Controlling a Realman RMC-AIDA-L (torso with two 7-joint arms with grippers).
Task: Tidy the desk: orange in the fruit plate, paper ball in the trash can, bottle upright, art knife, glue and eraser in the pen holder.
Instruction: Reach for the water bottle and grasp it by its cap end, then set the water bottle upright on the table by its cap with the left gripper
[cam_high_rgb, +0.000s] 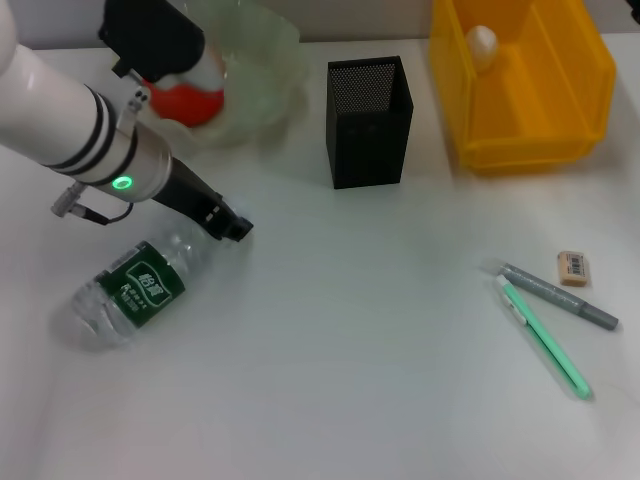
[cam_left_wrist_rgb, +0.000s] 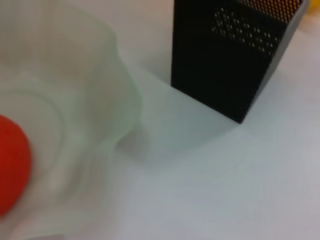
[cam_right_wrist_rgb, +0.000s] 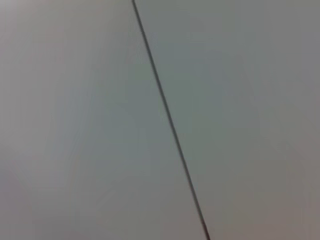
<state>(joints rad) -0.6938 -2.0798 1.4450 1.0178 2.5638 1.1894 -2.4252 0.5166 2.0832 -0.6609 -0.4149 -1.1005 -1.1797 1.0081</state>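
The clear bottle (cam_high_rgb: 130, 290) with a dark green label lies on its side at the near left, its neck pointing to my left gripper (cam_high_rgb: 230, 225), which is right at that end. The orange (cam_high_rgb: 190, 98) (cam_left_wrist_rgb: 10, 170) rests in the pale-green fruit plate (cam_high_rgb: 270, 60) (cam_left_wrist_rgb: 100, 100) at the back left. Inside the yellow trash can (cam_high_rgb: 530, 140) lies the paper ball (cam_high_rgb: 483, 45). The black mesh pen holder (cam_high_rgb: 368, 130) (cam_left_wrist_rgb: 230, 65) stands upright at the back centre. At the right lie the beige eraser (cam_high_rgb: 573, 267), a grey pen-shaped tool (cam_high_rgb: 560, 297) and a mint-green one (cam_high_rgb: 545, 338).
My left arm's white forearm (cam_high_rgb: 60, 110) crosses the left side, above the table in front of the fruit plate. The right wrist view holds only a plain grey surface with a thin dark line (cam_right_wrist_rgb: 170, 120). White tabletop (cam_high_rgb: 350, 350) lies between the bottle and the pens.
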